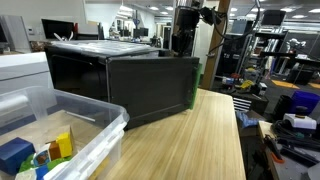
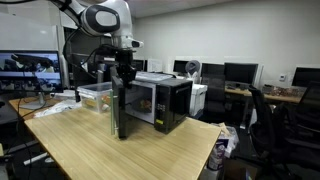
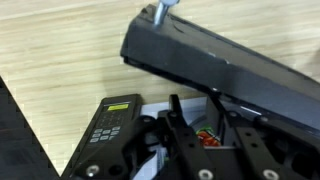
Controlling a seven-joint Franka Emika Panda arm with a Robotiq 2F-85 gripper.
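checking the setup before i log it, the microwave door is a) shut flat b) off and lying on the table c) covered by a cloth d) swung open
d: in an exterior view the microwave door stands swung out from the microwave, with the gripper by its top edge.

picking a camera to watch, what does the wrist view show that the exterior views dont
Wrist view only: a close view of the microwave's keypad with a yellow sticker below the keys. Exterior views only: the robot arm, a clear plastic bin and desks with monitors. Both: the end effector at the open microwave door, and the wooden table.
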